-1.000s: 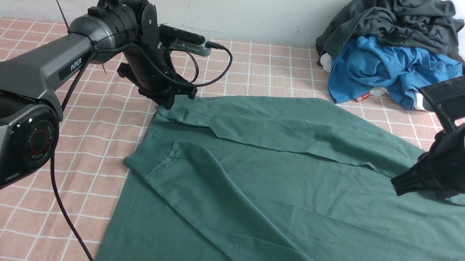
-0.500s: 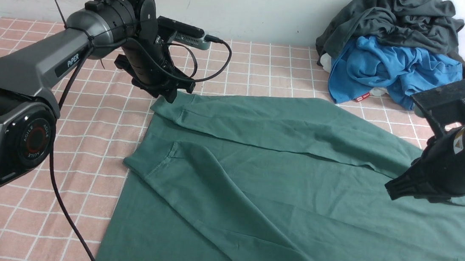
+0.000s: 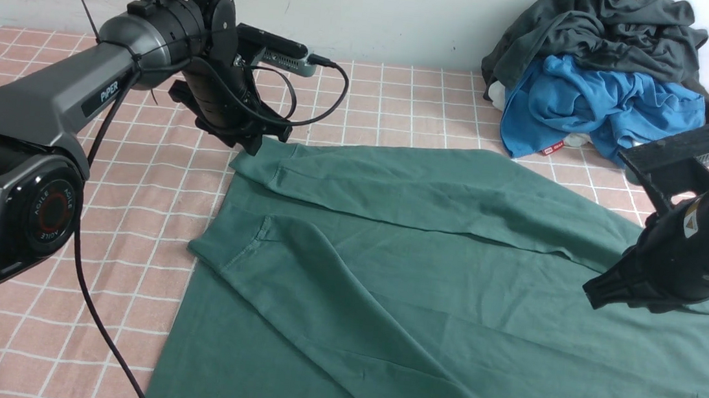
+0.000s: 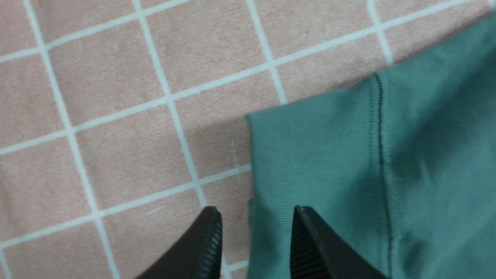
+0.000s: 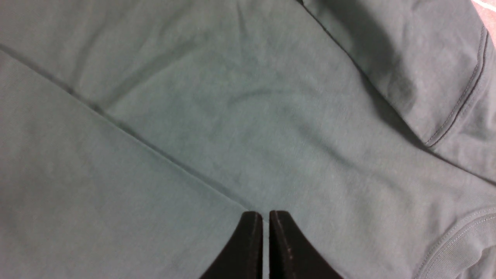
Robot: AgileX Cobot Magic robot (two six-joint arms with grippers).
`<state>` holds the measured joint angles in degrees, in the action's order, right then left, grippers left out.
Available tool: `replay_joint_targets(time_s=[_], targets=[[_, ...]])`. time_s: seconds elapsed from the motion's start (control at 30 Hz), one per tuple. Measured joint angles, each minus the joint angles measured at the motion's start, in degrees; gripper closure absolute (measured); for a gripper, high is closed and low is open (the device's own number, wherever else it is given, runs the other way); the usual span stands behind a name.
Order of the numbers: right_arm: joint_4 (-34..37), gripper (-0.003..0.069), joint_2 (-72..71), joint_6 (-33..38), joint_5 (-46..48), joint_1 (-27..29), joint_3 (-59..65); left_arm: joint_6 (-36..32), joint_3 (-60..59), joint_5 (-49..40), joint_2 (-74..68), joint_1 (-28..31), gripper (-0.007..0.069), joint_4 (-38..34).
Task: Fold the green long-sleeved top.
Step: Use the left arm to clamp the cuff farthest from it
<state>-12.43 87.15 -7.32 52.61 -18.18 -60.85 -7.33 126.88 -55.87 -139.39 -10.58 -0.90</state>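
Top [image 3: 425, 277] lies spread over the desk [image 3: 370, 103], centre to 5 o'clock. Left gripper [image 4: 255, 232], jaws spread, straddles the cuff [image 4: 310, 155] edge at 10 o'clock; right gripper [image 5: 266, 217], pressed together, hovers at 3 o'clock.

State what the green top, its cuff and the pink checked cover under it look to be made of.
Green top: soft matte knit, probably cotton jersey; it drapes in gentle creases without shine.
Cuff: ribbed knit of the same cloth, fine parallel ridges up to a stitched seam.
Pink checked cover: matte fabric, perhaps towelling; its surface looks slightly napped.
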Motion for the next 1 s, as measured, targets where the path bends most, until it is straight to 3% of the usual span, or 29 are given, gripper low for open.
replay_joint_targets(time_s=[0.53, 0.9, 1.0], targets=[[0.00, 0.0635, 0.00, 0.00, -0.09, 0.00, 0.00, 0.01, 0.00, -2.55, -2.08, 1.02, 0.0391, -4.89], [0.00, 0.0635, 0.00, 0.00, -0.14, -0.02, 0.00, -0.37, 0.00, -2.60, -0.67, 0.97, 0.0597, -4.72], [0.00, 0.0635, 0.00, 0.24, -0.14, -0.02, 0.00, -1.30, 0.00, -2.60, -0.60, 0.97, 0.0608, -4.83]])
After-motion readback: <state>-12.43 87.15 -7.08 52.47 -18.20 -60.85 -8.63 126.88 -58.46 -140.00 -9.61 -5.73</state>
